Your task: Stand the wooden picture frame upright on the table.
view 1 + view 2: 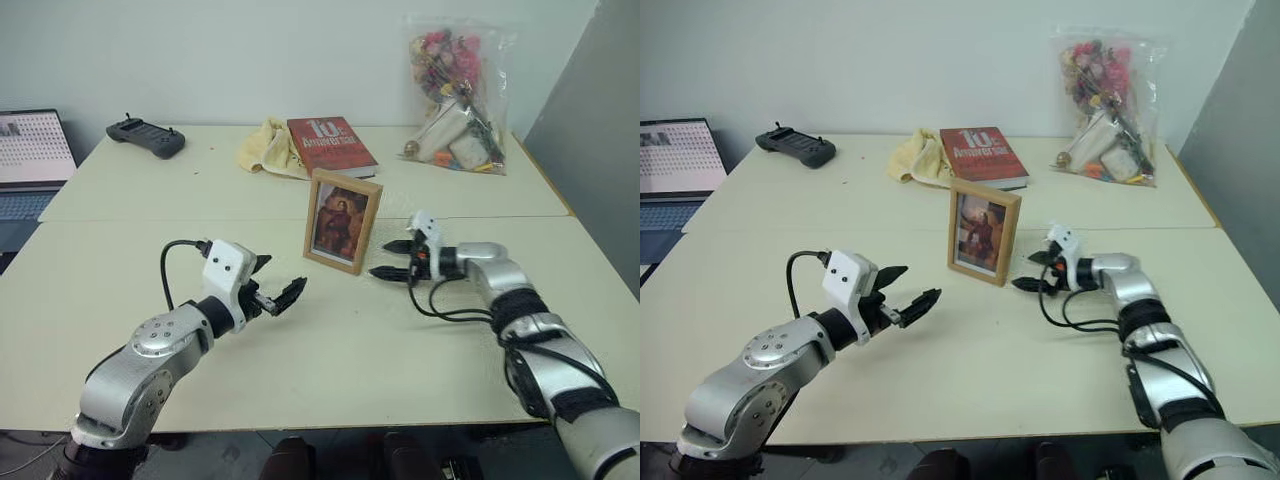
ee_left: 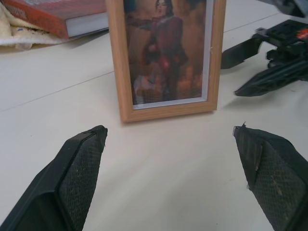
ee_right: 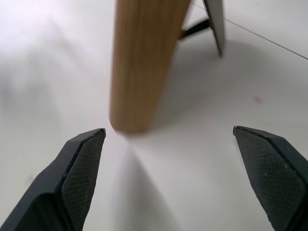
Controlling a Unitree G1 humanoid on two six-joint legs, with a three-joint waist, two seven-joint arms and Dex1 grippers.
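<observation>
Standing upright on the table (image 1: 300, 370), the wooden picture frame (image 1: 342, 220) sits at nine o'clock of the nearer right gripper (image 1: 395, 259), whose fingers, like the left gripper's (image 1: 277, 281), gape wide and empty.

Silver-grey jointed arms, white wrist housings, black cables, textured black fingers (image 2: 79, 168).

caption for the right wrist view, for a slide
Wooden picture frame standing on its fold-out stand, open right gripper beside it.

red book (image 1: 331, 145) | yellow cloth (image 1: 264, 147) just left of it | black controller (image 1: 146, 137) | bag of toys (image 1: 458, 95) | laptop (image 1: 34, 150)
</observation>
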